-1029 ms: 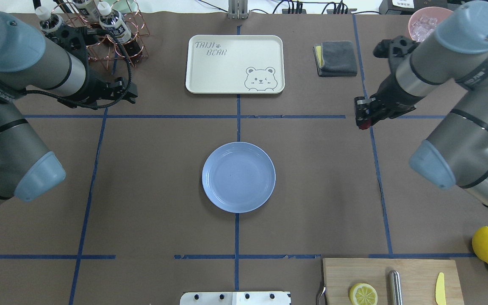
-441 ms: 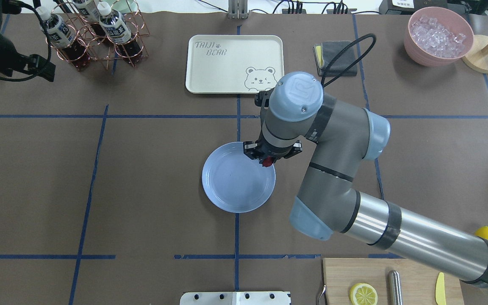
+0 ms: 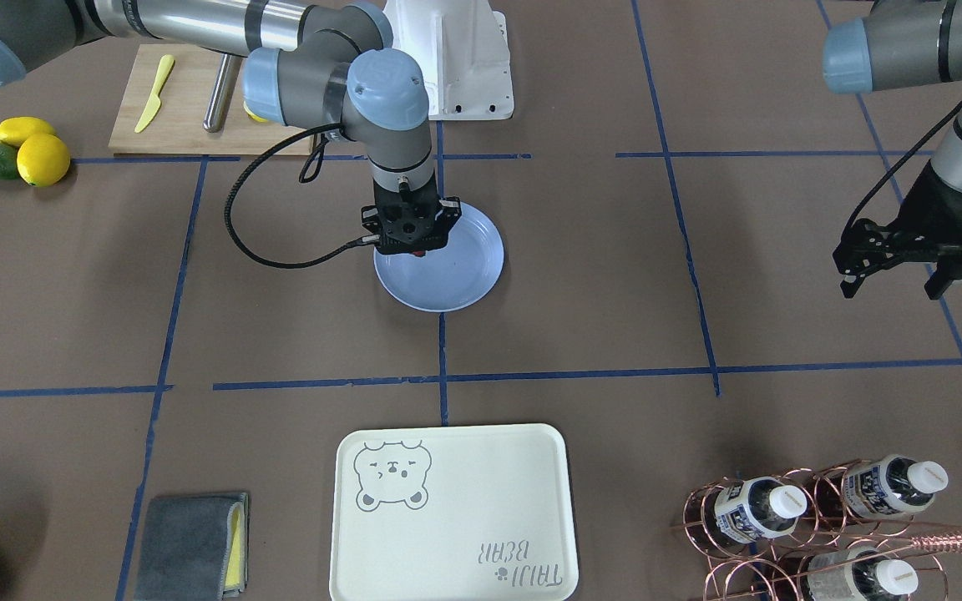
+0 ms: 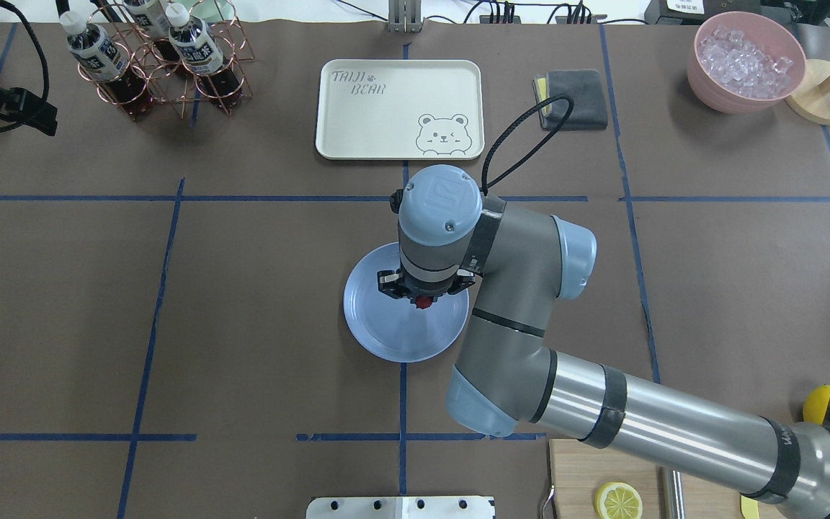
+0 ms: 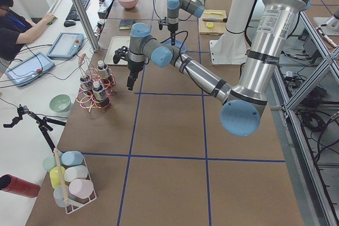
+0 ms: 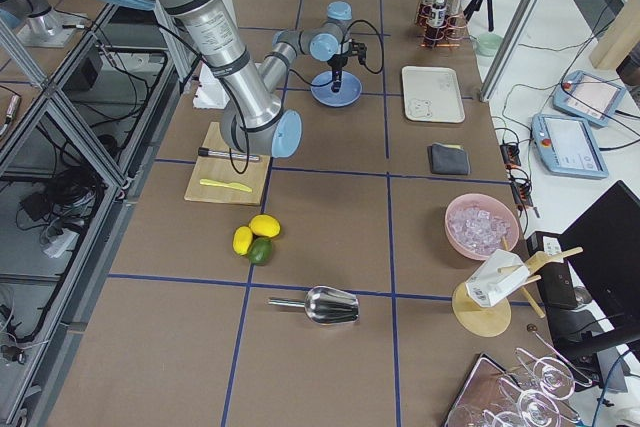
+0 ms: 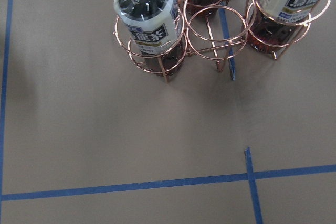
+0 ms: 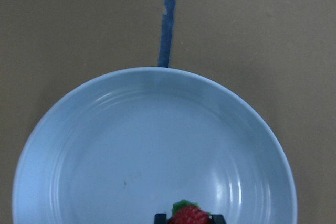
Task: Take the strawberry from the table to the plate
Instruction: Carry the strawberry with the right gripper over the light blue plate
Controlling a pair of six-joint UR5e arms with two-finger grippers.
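Observation:
My right gripper (image 4: 423, 297) hangs just over the light-blue plate (image 4: 385, 333), shut on the small red strawberry (image 4: 424, 302). In the right wrist view the strawberry (image 8: 189, 216) sits between the finger tips at the bottom edge, green cap up, above the plate (image 8: 131, 145). From the front, the right gripper (image 3: 417, 244) points straight down over the plate's (image 3: 468, 275) robot-side half. The plate rests on the brown-paper table (image 4: 242, 288). My left gripper (image 3: 891, 282) hovers far off near the bottle rack, open and holding nothing.
A cream bear tray (image 4: 399, 108) lies beyond the plate. A copper rack of bottles (image 4: 163, 65) is at the far left, a grey cloth (image 4: 573, 97) and a pink bowl of ice (image 4: 745, 61) at the far right. The cutting board (image 4: 573, 476) carries a lemon half (image 4: 617, 500).
The right arm has swung in from the right side and now holds the strawberry over the plate's middle. The left arm has pulled back toward the far left corner.

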